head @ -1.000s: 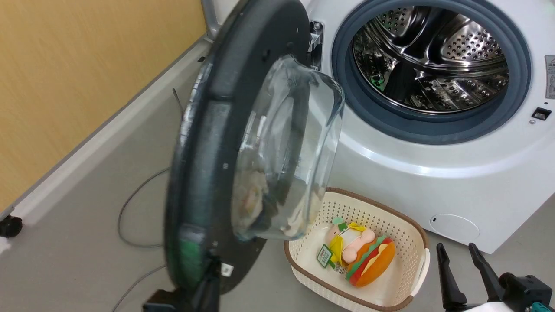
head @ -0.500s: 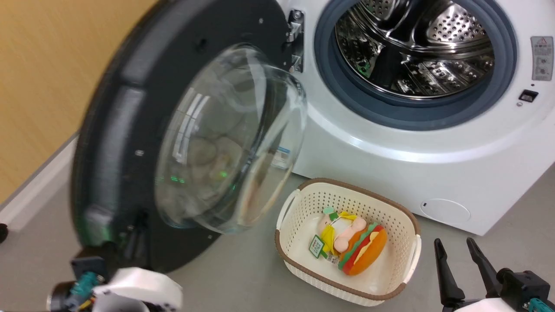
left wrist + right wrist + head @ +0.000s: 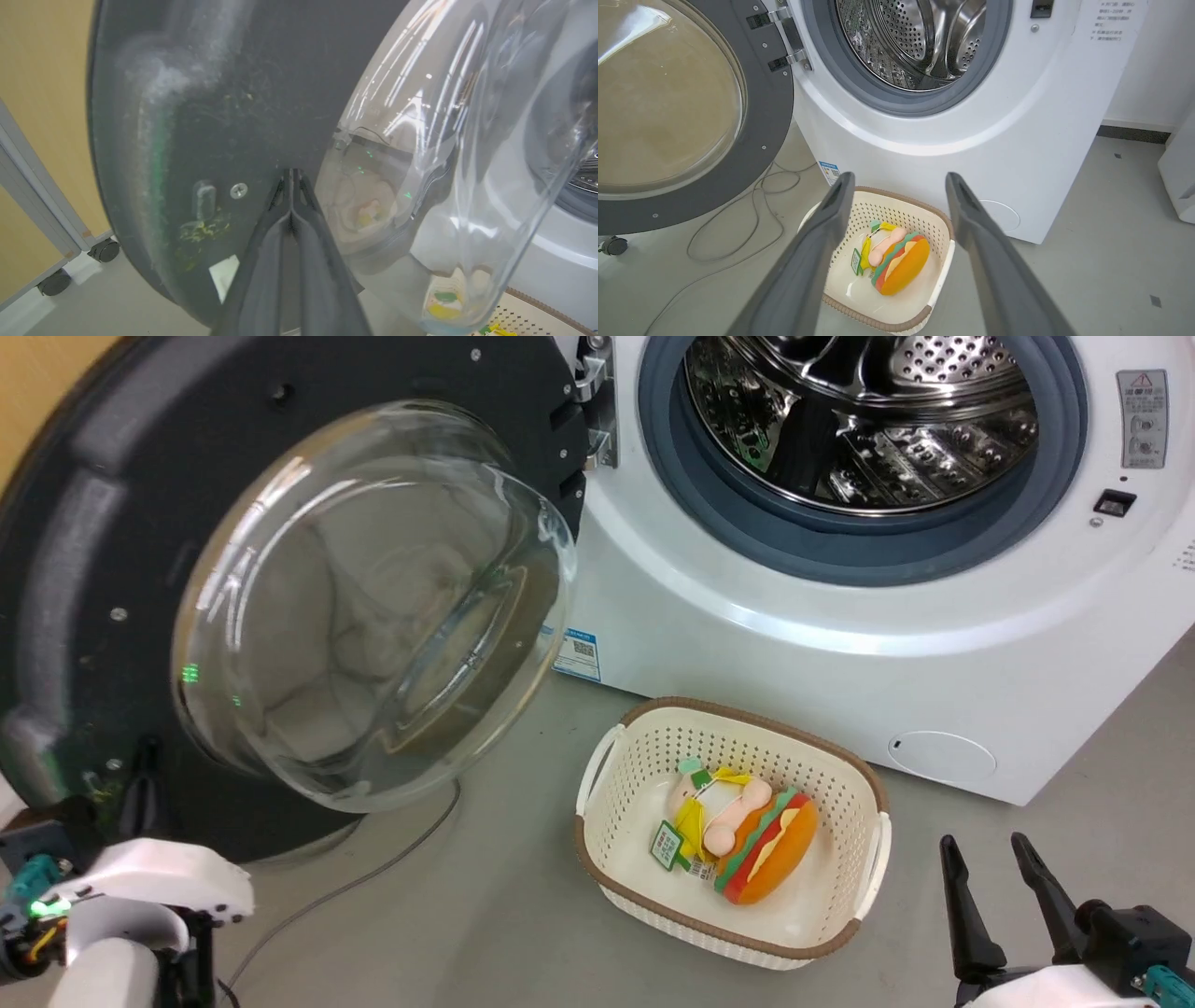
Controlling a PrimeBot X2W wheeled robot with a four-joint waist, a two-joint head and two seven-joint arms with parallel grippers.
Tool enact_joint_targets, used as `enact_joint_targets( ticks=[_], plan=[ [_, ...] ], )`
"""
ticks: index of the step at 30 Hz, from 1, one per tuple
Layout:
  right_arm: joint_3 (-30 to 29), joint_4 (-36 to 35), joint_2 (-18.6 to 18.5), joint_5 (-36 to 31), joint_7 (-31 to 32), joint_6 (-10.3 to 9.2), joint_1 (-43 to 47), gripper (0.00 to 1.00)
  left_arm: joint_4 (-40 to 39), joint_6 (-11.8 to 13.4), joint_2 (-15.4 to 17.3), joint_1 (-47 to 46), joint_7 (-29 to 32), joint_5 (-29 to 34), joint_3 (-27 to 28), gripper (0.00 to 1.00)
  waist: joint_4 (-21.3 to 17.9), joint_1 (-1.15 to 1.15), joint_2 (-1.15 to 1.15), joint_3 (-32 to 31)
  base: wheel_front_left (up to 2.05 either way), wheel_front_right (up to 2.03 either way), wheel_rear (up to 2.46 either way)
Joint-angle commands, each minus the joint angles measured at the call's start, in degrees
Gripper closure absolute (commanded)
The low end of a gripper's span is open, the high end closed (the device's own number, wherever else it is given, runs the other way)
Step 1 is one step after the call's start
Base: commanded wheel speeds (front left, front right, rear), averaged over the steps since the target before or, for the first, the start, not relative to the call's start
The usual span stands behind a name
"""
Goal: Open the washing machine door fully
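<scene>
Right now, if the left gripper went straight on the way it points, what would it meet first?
The washing machine door: the left gripper, jaws shut, points at its black inner face, beside the glass bowl. The tips look on or almost on it; contact is unclear.

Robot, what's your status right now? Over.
Left gripper shut, tips at inner face of washing machine door. Right gripper open, empty. Door stands wide open. Basket on floor beside it, apart.
</scene>
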Motion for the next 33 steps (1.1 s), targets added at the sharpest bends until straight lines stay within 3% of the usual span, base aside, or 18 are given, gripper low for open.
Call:
enact_joint_targets(
  ticks=[1, 6, 11, 20, 28, 29, 30, 31, 33],
  plan=[
    [-0.03, -0.26, 0.09, -0.24, 0.07, 0.03, -1.35, 0.00, 2.01, -0.56, 0.62, -1.52, -0.56, -0.19, 0.79, 1.00, -0.18, 0.00, 0.00, 0.19, 0.00, 0.00, 0.00],
    [0.10, -0.01, 0.09, -0.19, 0.07, 0.03, -1.81, 0.00, 8.93, -2.71, 1.33, -4.49, -1.08, 0.47, 3.26, 1.00, -0.62, 0.00, 0.00, 0.44, 0.00, 0.00, 0.00],
    [0.15, 0.62, 0.09, 0.09, -0.19, 0.03, -1.81, 0.00, 8.18, -3.22, -0.76, -3.00, -1.12, 3.59, 6.40, 1.00, -0.96, 0.00, 0.00, -0.30, 0.00, 0.00, 0.00],
    [1.84, 3.27, 0.09, 1.95, -1.71, 0.03, -0.34, 0.00, -6.61, -2.37, -7.69, 12.34, -1.13, 8.99, 10.13, 1.00, -2.77, 0.00, 0.00, -4.56, 0.00, 0.00, 0.00],
    [1.41, 3.95, 0.09, 2.30, -2.53, 0.03, 1.65, 0.00, -19.75, -1.66, -12.64, 23.81, -1.13, 12.86, 6.66, 1.00, -3.40, 0.00, 0.00, -6.79, 0.00, 0.00, 0.00],
    [1.50, 3.94, 0.09, 2.29, -2.53, 0.03, 1.80, 0.00, -20.89, -1.40, -12.99, 24.59, -1.13, 13.53, 5.92, 0.91, -3.66, 0.00, 0.00, -6.92, 0.00, 0.00, 0.00],
    [1.60, 3.93, 0.09, 2.24, -2.52, 0.03, 1.91, 0.00, -21.84, -1.21, -13.32, 25.24, -1.13, 14.09, 5.14, 0.42, -3.99, 0.00, 0.00, -7.07, 0.00, 0.00, 0.00],
    [1.72, 3.88, 0.09, 2.11, -2.50, 0.03, 1.97, 0.00, -22.54, -1.00, -13.54, 25.82, -1.13, 14.63, 4.41, 0.00, -4.40, 0.00, 0.00, -7.21, 0.00, 0.00, 0.00],
    [2.01, 3.66, 0.09, 1.83, -2.38, 0.03, 2.04, 0.00, -23.56, -0.77, -13.86, 26.43, -1.01, 15.33, 3.18, 0.00, -5.27, 0.00, 0.00, -7.48, 0.00, 0.00, 0.00]
  ],
)
